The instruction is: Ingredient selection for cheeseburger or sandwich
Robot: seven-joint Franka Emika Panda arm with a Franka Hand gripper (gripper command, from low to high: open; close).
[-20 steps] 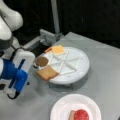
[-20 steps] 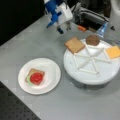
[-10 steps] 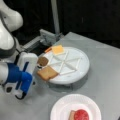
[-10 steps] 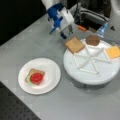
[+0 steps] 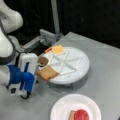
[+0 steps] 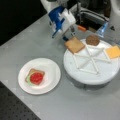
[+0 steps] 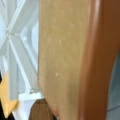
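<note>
My gripper (image 5: 37, 71) sits at the edge of the divided white tray (image 5: 82, 71), at a front view's left, and is open beside one brown toast square (image 5: 47, 73), which juts out over the tray rim, slightly tilted. In a front view the same gripper (image 6: 68, 33) is above the toast square (image 6: 74, 45) at the divided white tray (image 6: 75, 72) top-left edge. The wrist view is nearly filled by the toast square (image 7: 67, 57), with the tray dividers (image 7: 17, 50) behind it. In the tray, a dark brown patty (image 6: 92, 40) lies in the section just beside the toast, and a yellow cheese square (image 6: 113, 52) lies in a section at a front view's right. The sandwich (image 6: 35, 77) lies on the white paper plate (image 6: 51, 75), well apart from my gripper: a toast base, a green lettuce edge and a red tomato disc on top. In a front view the plate (image 5: 62, 110) shows with the sandwich (image 5: 80, 115) at the bottom edge.
</note>
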